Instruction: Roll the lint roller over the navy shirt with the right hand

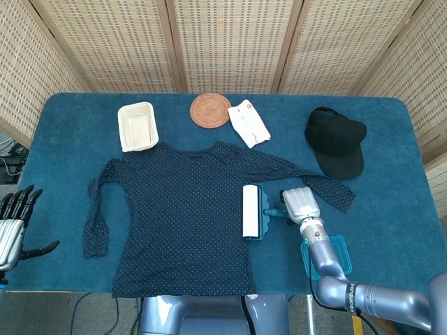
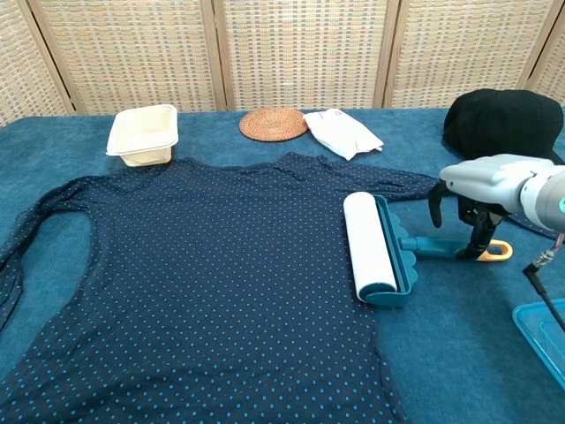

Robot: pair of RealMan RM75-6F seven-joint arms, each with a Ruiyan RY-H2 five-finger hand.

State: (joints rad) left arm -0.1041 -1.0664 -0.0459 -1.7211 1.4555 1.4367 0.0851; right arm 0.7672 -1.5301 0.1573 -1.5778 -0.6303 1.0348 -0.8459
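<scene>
The navy dotted shirt [image 1: 174, 216] [image 2: 203, 283] lies flat across the middle of the table. On its right hem rests the lint roller [image 1: 250, 211] [image 2: 369, 243], its white roll on the cloth and its teal handle [image 2: 441, 247] pointing right, ending in an orange loop. My right hand [image 1: 300, 204] [image 2: 481, 190] hovers over that handle, palm down, fingers [image 2: 481, 234] hanging apart and reaching down around it; no closed grip shows. My left hand [image 1: 14, 227] stays off the table's left edge, fingers spread, holding nothing.
A cream container [image 1: 137, 126] [image 2: 143, 132], a woven coaster [image 1: 210, 109] and a white packet [image 1: 248, 123] sit along the back. A black cap [image 1: 336, 139] [image 2: 503, 124] lies at the back right. A teal lid [image 1: 336, 252] [image 2: 543, 336] lies near the front right.
</scene>
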